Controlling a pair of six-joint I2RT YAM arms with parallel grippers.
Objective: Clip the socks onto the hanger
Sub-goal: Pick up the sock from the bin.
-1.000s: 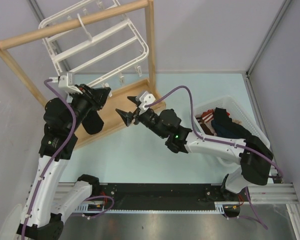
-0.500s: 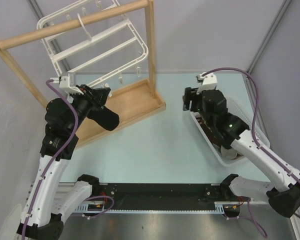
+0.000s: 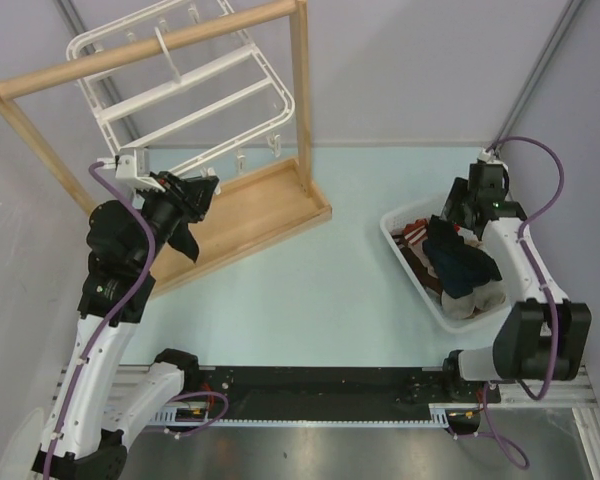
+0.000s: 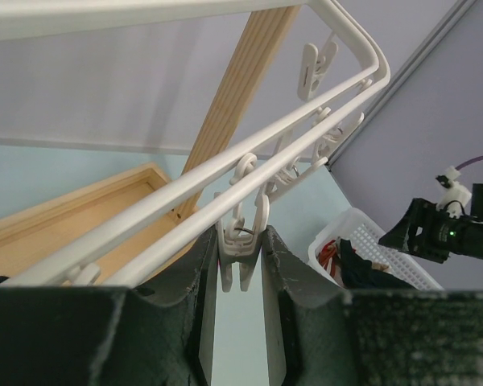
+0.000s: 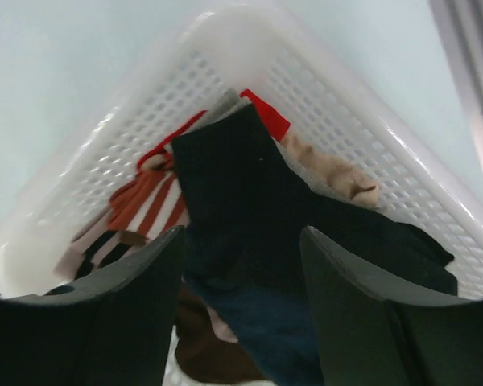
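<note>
The white hanger (image 3: 195, 90) hangs tilted from the wooden stand. My left gripper (image 3: 202, 188) is at its lower edge, shut on a small white clip (image 4: 241, 261) that dangles from the hanger's bar (image 4: 225, 173); nothing shows between the clip's prongs. A black sock (image 3: 185, 240) hangs just under this gripper; I cannot tell what holds it. My right gripper (image 3: 460, 205) is open and empty, just above the black sock (image 5: 241, 185) and navy sock (image 5: 282, 322) piled in the white basket (image 3: 390, 222).
The wooden frame stand (image 3: 150, 45) has a flat wooden base tray (image 3: 250, 215) under the hanger. The basket (image 5: 330, 88) also holds red-and-white striped, brown and beige garments (image 5: 141, 201). More clips (image 4: 315, 68) hang along the hanger's rim.
My right arm swung away from beside the left gripper, across to the basket on the right. The black sock under the left gripper swung right, then back. The left gripper stayed put.
</note>
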